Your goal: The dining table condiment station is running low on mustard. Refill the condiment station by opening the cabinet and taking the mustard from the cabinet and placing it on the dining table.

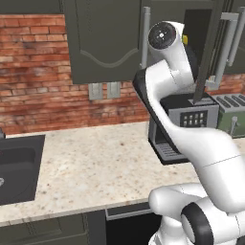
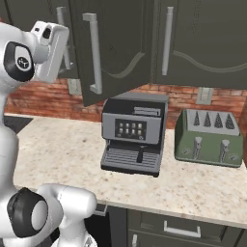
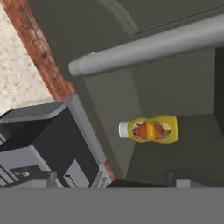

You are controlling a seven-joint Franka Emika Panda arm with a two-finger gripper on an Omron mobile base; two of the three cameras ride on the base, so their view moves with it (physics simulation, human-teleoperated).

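1. The cabinet (image 2: 116,48) has one door swung out over the coffee machine (image 2: 132,137), so the shelf behind it is reachable; this step of the task looks done and the reach for the bottle is the one in hand.
2. The mustard (image 3: 151,129) stands on the cabinet shelf (image 3: 192,148), back from the shelf's front edge and close to the inner side wall (in the hand view it appears lying sideways, which is only the camera's roll). A sliver of yellow also peeks past the arm's wrist in the left base view.
3. The gripper (image 2: 48,46) is raised to shelf height in front of the opening, aimed at the bottle, apart from it and holding nothing. Its jaws are spread wide, ready to straddle the bottle's body.
4. Room to move: the closed neighbouring door's bar handle (image 3: 148,46) crosses the hand view just beside the line of approach, and the open door's edge hangs above the coffee machine. I judge the path inward to be narrow on that side, freer toward the cabinet's interior.
5. The toaster (image 2: 208,137) sits farther along the counter (image 2: 62,149), well clear.
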